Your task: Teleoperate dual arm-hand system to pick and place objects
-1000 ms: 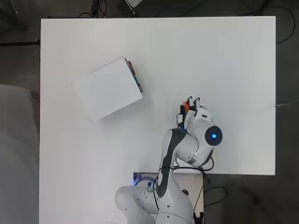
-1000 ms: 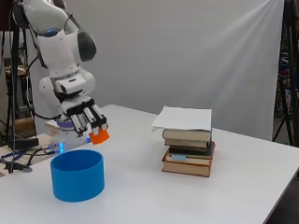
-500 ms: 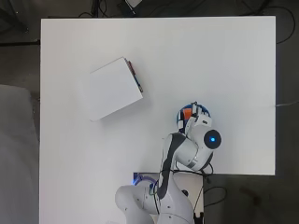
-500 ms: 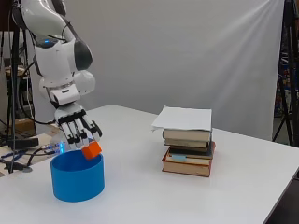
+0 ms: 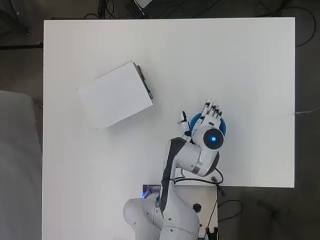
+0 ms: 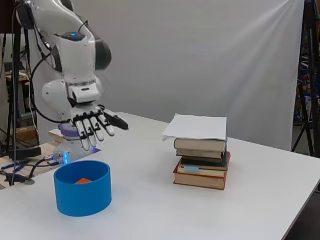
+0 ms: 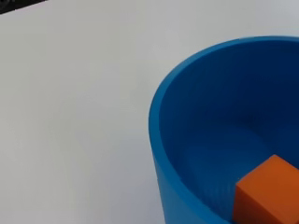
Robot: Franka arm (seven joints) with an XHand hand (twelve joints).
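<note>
A blue round bowl stands on the white table near the arm's base. An orange cube lies inside the bowl; in the side view only a sliver of the cube shows over the rim. My hand hovers above the bowl, fingers spread and straight, holding nothing. From overhead the hand and the arm cover most of the bowl.
A stack of books with a white sheet on top stands in the middle of the table; overhead the stack lies up and left of the hand. Cables and a blue-lit box sit by the arm's base.
The hand carried the orange cube over the bowl, then opened; the cube dropped into the bowl. The hand has since risen a little with its fingers spread.
</note>
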